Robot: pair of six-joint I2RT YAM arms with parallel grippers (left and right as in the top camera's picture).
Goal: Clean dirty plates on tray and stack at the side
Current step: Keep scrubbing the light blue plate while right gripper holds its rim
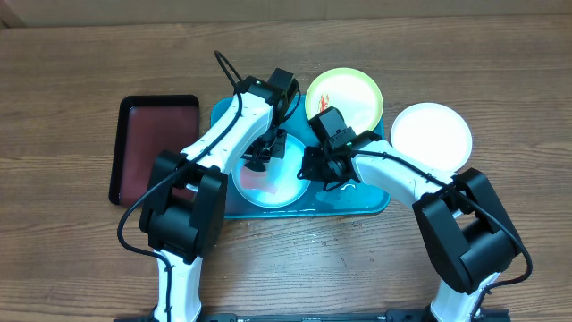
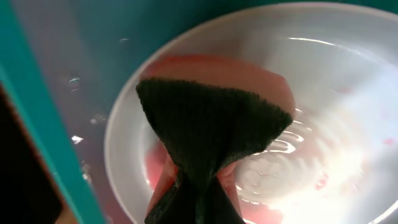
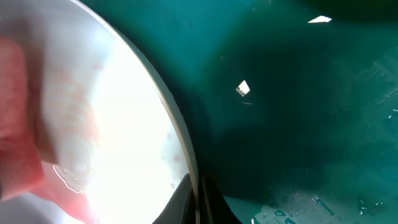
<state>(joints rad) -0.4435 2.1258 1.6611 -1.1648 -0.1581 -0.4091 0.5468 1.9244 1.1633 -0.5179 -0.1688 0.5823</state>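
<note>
Wood counter [image 1: 63, 268], with the cyan tray [image 1: 357, 201] in the middle and a black tray [image 1: 152, 148] to its left. Three plates:
- The pale plate [image 1: 268, 188] lies inside the tray and is the one being scrubbed.
- The yellow-green plate [image 1: 353, 94] sits at the tray's far right corner with a red smear on it. Can't tell whether it rests on the rim.
- The white plate [image 1: 432, 136] is on the counter just right of the tray and looks clean.

Left jaws are clenched on a pink sponge [image 2: 211, 124], dark scour pad facing the camera, pressed into the pale plate. Right jaws are pinched on that plate's rim [image 3: 180, 155], pinning it against the tray floor.

Judgement: mid-scrub on the first plate. To do it well:
- Make the rim pinch firm, or the wet plate will probably slide or spin under the sponge.
- Sweep the sponge across the whole well. Red residue [image 2: 155, 171] sits near the sponge, with a fainter pink spot [image 2: 320, 182] on the opposite side.
- Use moderate downward force. Too much on the rim side could tip the plate.
- Stay clear of the right jaws at the rim.
- Check the plate is free of smears before lifting it out.
</note>
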